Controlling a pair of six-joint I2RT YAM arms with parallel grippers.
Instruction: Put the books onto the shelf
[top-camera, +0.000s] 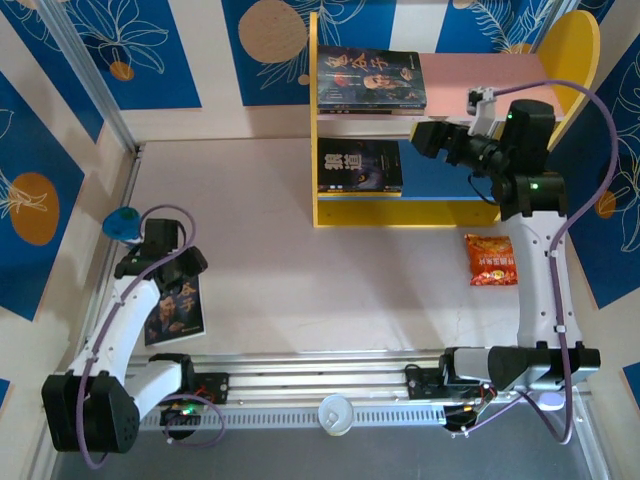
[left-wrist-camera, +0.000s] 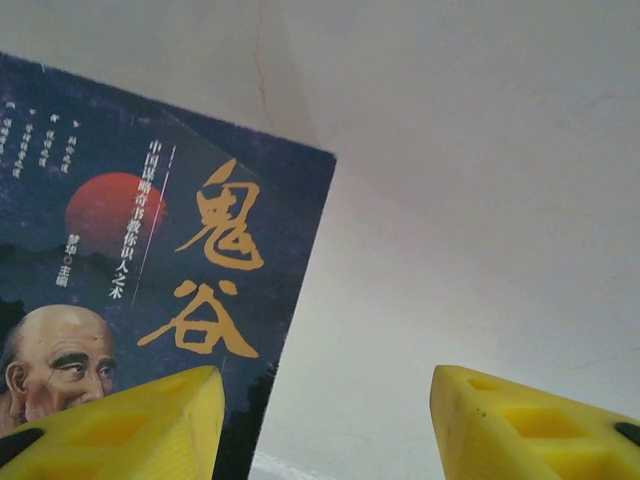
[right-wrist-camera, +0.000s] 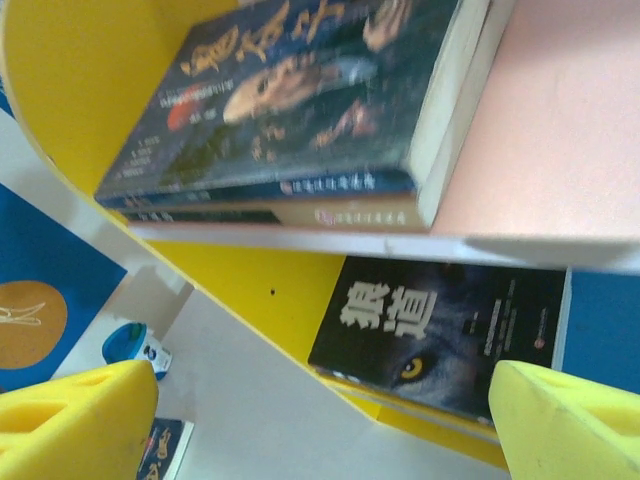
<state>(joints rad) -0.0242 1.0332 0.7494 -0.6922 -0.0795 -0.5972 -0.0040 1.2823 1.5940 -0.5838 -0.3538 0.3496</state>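
The shelf (top-camera: 460, 75) stands at the back with yellow sides, a pink upper board and a blue lower board. Two dark books (top-camera: 370, 78) lie stacked on the pink board, and a wolf-face book (top-camera: 360, 165) lies on the blue board. Another book (top-camera: 175, 312), showing a bearded man, lies flat on the table at the near left. My left gripper (top-camera: 178, 275) hovers open over that book (left-wrist-camera: 150, 270), one finger (left-wrist-camera: 130, 430) above its right edge and the other above bare table. My right gripper (top-camera: 428, 137) is open in front of the shelf (right-wrist-camera: 90, 90), facing the stack (right-wrist-camera: 300, 90) and the wolf book (right-wrist-camera: 440, 320).
An orange snack packet (top-camera: 491, 260) lies on the table right of centre, beside the right arm. A small blue and white object (top-camera: 122, 222) sits at the left wall. A white round cap (top-camera: 335, 413) rests on the front rail. Blue patterned panels enclose the table.
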